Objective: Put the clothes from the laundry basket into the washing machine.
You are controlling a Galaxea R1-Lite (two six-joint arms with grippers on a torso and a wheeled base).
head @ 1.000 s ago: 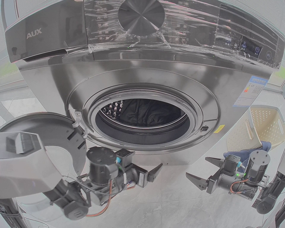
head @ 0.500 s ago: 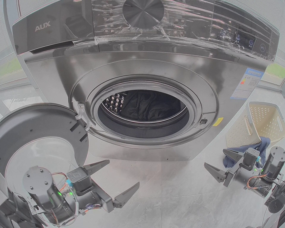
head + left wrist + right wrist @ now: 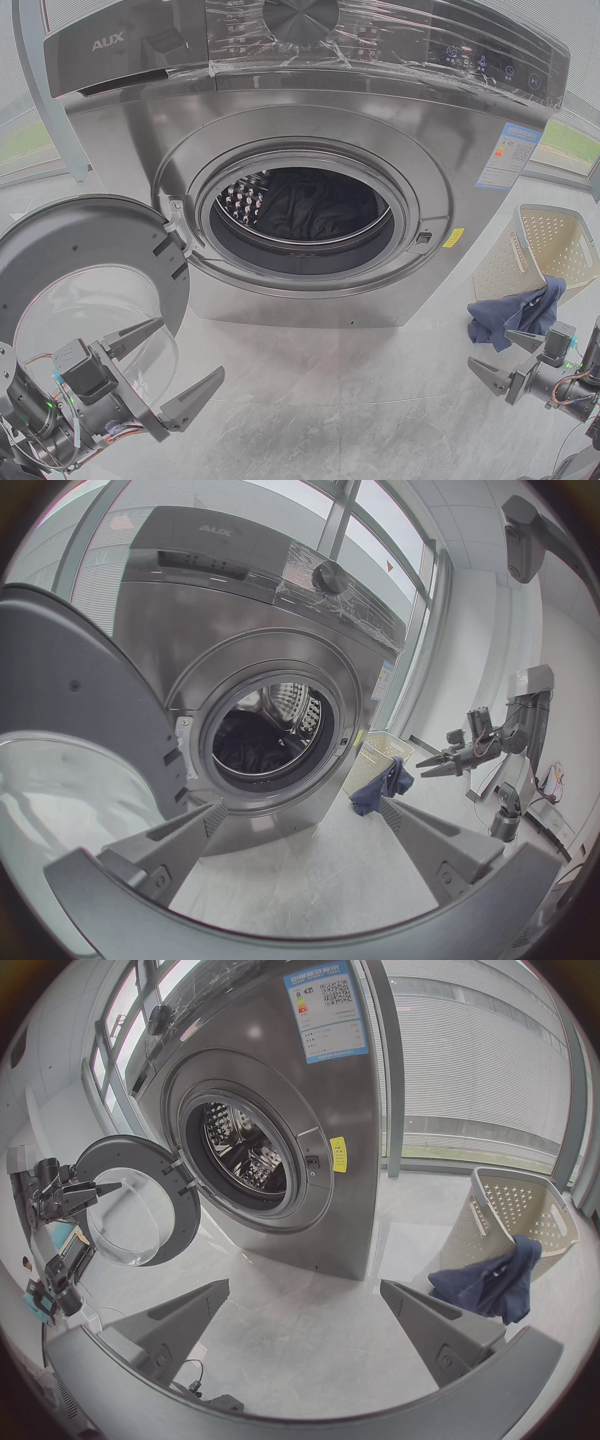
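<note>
- Navy garment (image 3: 514, 312): draped over the rim of the laundry basket (image 3: 562, 240), trailing to the floor.
- Right gripper (image 3: 489, 349): jaws apart, empty, just beside the navy garment. It should pinch a thick fold and lift it clear of the rim.
- Left gripper (image 3: 190, 347): jaws apart, by the open door (image 3: 94, 244).
- Washing machine (image 3: 350, 119): holds a dark garment (image 3: 312, 203), possibly more.

Washer (image 3: 300, 119) silver-grey, cloth (image 3: 312, 203) inside black. Basket (image 3: 556, 244) cream with dotted perforations, garment (image 3: 512, 315) navy. Floor (image 3: 350, 406) pale grey, marbled.
</note>
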